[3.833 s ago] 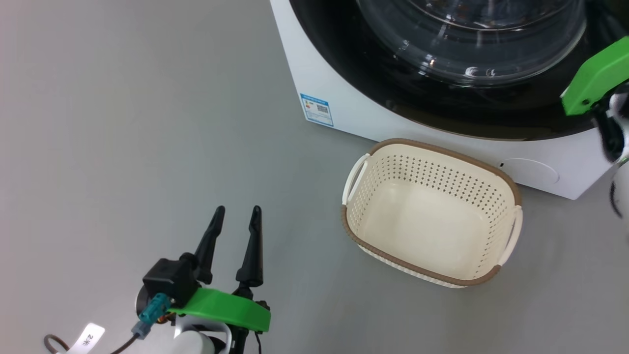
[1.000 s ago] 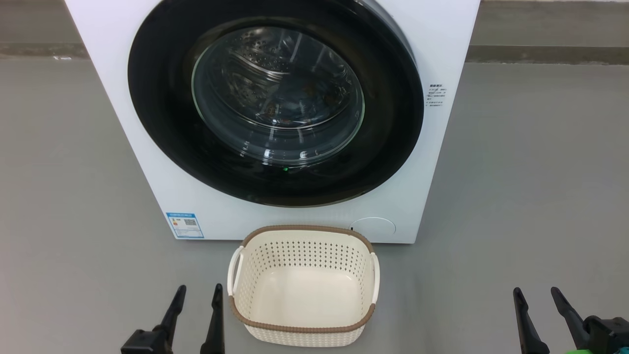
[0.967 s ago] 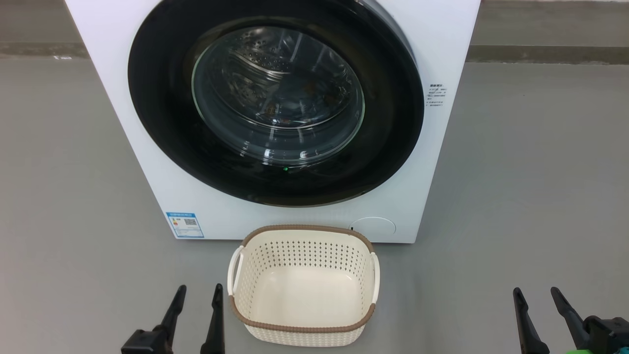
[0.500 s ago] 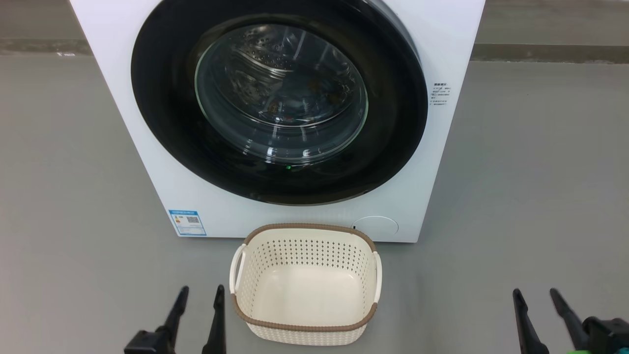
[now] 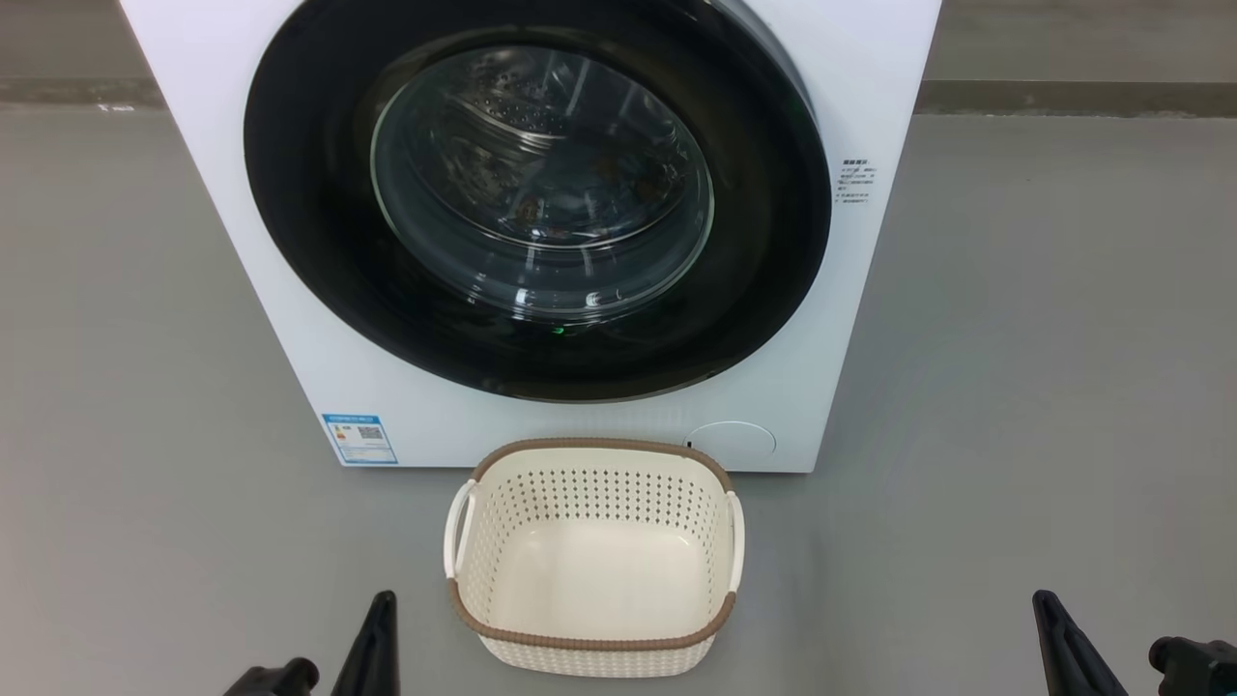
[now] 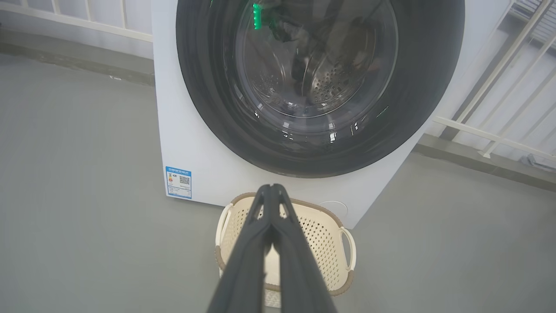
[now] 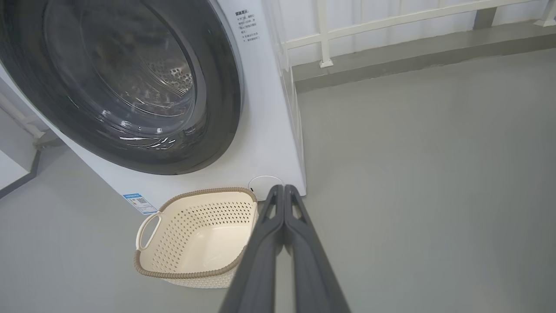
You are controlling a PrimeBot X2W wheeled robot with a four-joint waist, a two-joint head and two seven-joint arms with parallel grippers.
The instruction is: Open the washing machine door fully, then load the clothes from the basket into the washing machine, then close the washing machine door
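The white washing machine stands ahead, and its round glossy black door sits closed against the front. Behind the glass porthole I see the steel drum and a dim shape with brownish spots, perhaps the clothes. The cream basket with a brown rim rests on the floor in front of the machine, and nothing lies in it. My left gripper is shut and empty, left of the basket and close to it. My right gripper is shut and empty, far to the right of the basket. Both wrist views show the fingers pressed together, the left gripper and the right gripper.
Grey floor spreads wide on both sides of the machine. A low kerb runs behind it, with white railings beyond. A blue label and a round flap mark the machine's lower front.
Both grippers have gone from open to shut and sit lower in the head view. The head camera has shifted slightly. The basket and the door have stayed where they were.
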